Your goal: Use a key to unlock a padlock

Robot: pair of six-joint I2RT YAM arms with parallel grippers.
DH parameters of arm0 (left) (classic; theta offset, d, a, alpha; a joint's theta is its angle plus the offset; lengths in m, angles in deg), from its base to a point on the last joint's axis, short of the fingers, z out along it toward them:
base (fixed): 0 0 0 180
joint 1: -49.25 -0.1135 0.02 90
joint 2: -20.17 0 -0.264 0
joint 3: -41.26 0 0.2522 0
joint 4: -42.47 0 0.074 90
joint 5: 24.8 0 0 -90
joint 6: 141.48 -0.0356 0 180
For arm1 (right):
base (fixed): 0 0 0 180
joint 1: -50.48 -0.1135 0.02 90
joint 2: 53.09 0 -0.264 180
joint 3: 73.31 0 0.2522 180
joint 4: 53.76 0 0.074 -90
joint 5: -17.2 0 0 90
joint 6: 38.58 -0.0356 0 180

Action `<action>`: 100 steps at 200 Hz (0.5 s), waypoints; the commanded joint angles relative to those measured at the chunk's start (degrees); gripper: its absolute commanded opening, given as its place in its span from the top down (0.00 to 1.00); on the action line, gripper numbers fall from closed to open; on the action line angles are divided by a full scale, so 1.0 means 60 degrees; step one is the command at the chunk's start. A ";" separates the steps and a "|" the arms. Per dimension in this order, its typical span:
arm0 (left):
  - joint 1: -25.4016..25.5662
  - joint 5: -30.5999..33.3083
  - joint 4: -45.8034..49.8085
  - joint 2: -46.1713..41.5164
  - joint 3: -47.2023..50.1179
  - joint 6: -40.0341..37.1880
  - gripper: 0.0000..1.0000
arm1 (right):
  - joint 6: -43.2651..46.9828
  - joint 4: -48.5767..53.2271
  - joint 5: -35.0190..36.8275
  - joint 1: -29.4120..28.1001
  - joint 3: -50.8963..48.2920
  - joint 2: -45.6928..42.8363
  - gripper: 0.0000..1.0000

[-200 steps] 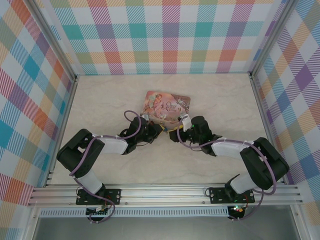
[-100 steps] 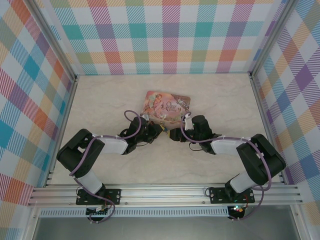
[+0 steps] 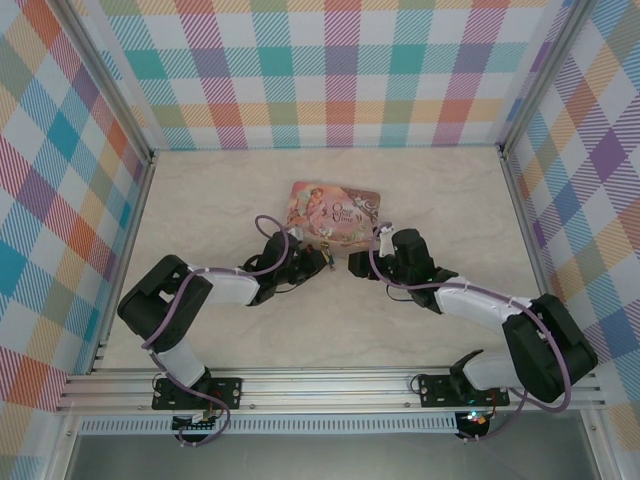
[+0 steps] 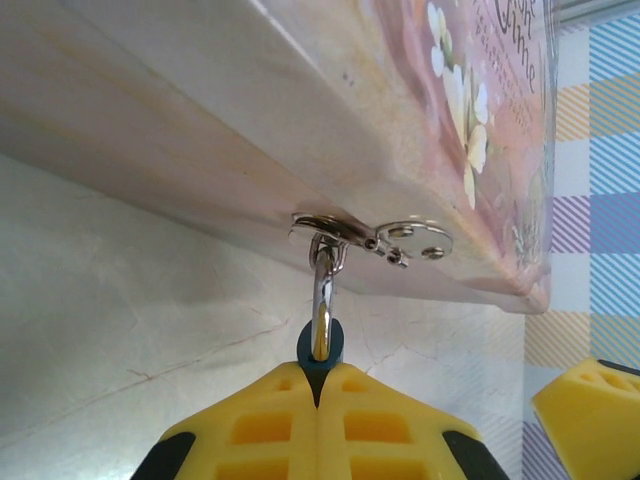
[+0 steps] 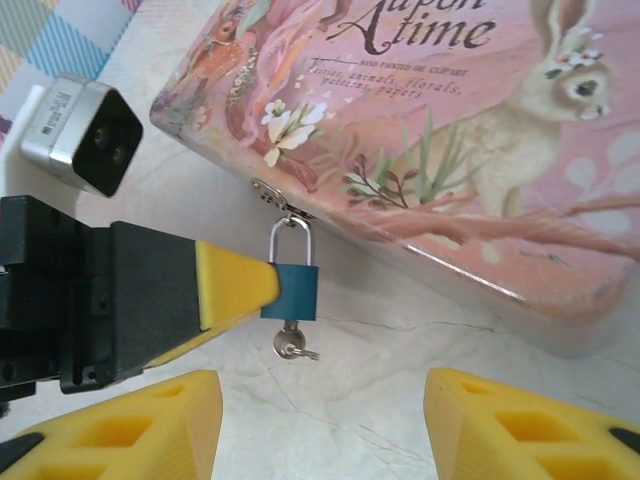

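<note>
From above, the left gripper (image 3: 320,260) and right gripper (image 3: 351,267) meet at the pink tin's (image 3: 335,205) near edge. At the left wrist, yellow jaws are clamped on the padlock's (image 4: 320,358) blue body, which hangs from the tin's hasp (image 4: 345,232). At the right wrist, the fingers (image 5: 120,425) gape empty below the key (image 5: 292,345) in the lock's underside: tiny, stiff, slick metal, likely best pinched by its head.

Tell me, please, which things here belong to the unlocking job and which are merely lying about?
Belongs to the job: blue padlock, clamped in the left hand; small key at the padlock's bottom end; right hand, open just short of it.
Just lying about: nothing; the pink illustrated tin belongs to the job too, as the padlock's shackle hangs from its hasp.
</note>
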 commanded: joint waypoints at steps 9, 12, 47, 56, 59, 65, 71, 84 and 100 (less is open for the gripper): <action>0.0097 0.0691 0.0539 0.0290 -0.0314 -0.1009 1.00 | 0.0405 0.0591 0.0627 0.0068 0.0041 -0.0284 0.44; 0.0099 0.0702 0.0541 0.0302 -0.0324 -0.1071 1.00 | 0.0400 0.0619 0.0645 0.0083 0.0055 -0.0291 0.43; 0.0104 0.0722 0.0166 0.0525 -0.0408 -0.1508 0.93 | 0.0384 0.0774 0.0588 0.0125 0.0140 -0.0316 0.43; 0.0108 0.0634 -0.0080 0.0627 -0.0438 -0.1571 0.85 | 0.0383 0.0787 0.0588 0.0134 0.0140 -0.0316 0.43; 0.0108 0.0616 -0.0132 0.0662 -0.0451 -0.1579 0.83 | 0.0390 0.0787 0.0577 0.0134 0.0151 -0.0312 0.43; 0.0108 0.0566 -0.0254 0.0710 -0.0499 -0.1600 0.80 | 0.0397 0.0792 0.0567 0.0141 0.0141 -0.0316 0.43; 0.0107 0.0461 -0.0426 0.0797 -0.0522 -0.1669 0.78 | 0.0397 0.0797 0.0559 0.0149 0.0140 -0.0325 0.43; 0.0108 0.0350 -0.0692 0.0988 -0.0635 -0.1738 0.73 | 0.0396 0.0800 0.0522 0.0147 0.0125 -0.0340 0.43; 0.0107 0.0174 -0.1029 0.1259 -0.0786 -0.1796 0.70 | 0.0378 0.0804 0.0529 0.0160 0.0074 -0.0400 0.43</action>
